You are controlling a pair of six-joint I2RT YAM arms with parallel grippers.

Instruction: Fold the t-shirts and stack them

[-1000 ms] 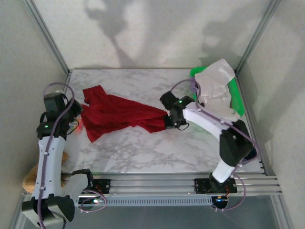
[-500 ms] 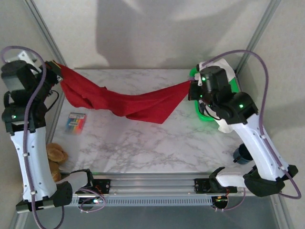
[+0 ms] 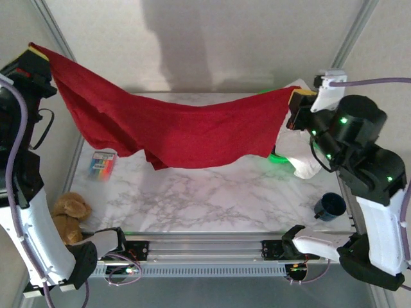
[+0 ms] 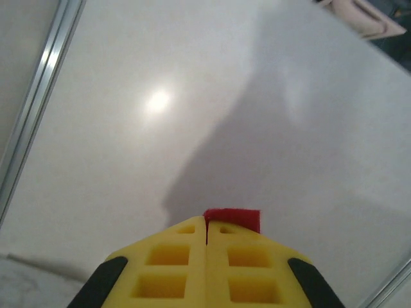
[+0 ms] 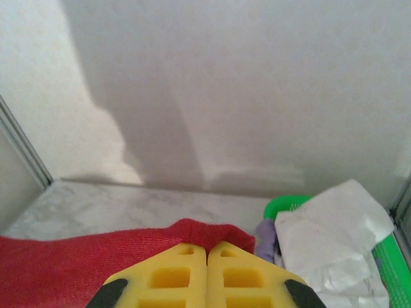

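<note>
The deep red t-shirt [image 3: 180, 128] hangs stretched in the air between both arms, sagging in the middle above the marble table [image 3: 212, 192]. My left gripper [image 3: 35, 54] is raised high at the far left, shut on one corner of it; a red tip [image 4: 232, 218] pokes past the yellow fingers [image 4: 160, 263]. My right gripper [image 3: 297, 97] is raised at the right, shut on the other end of the red cloth [image 5: 96, 260]. The white t-shirt [image 3: 302, 154] lies bunched in the green basket [image 3: 277, 157], partly behind the right arm, and appears as white cloth [image 5: 327, 237] in the right wrist view.
A tan teddy bear [image 3: 67, 212] sits at the table's left edge. A small colourful pack [image 3: 101, 163] lies at the left of the table. A dark blue cup [image 3: 331, 206] stands near the front right. Metal frame posts rise at both back corners.
Both arms have risen and pulled apart, lifting the red t-shirt off the table and spreading it wide in the air. The blue cup and the teddy bear now show more fully.
</note>
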